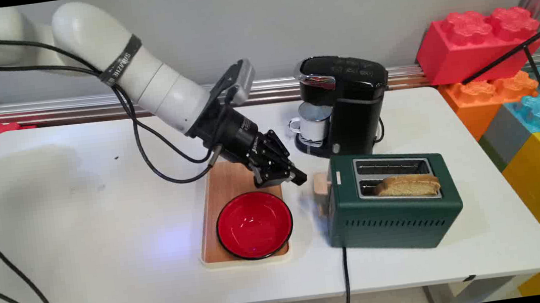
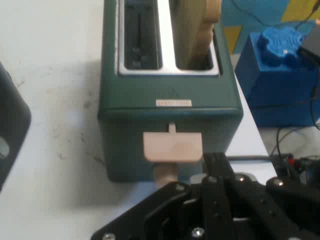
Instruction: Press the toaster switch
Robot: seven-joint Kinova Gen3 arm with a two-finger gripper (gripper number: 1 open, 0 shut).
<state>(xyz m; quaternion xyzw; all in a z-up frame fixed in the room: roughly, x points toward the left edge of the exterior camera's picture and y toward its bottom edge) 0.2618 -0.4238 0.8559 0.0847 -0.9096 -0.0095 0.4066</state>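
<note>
2 views show a black gripper just left of a green toaster, near its beige lever. Its jaws are shut. The main view alone shows a red bowl on a wooden tray; a bread slice stands in the toaster's near slot.

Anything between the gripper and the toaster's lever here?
Nothing visible. The gripper sits just left of the green toaster's beige lever, with only bare table between; the red bowl lies nearer the camera, off that line.

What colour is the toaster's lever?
Pale beige lever on the dark green toaster; hand view.
</note>
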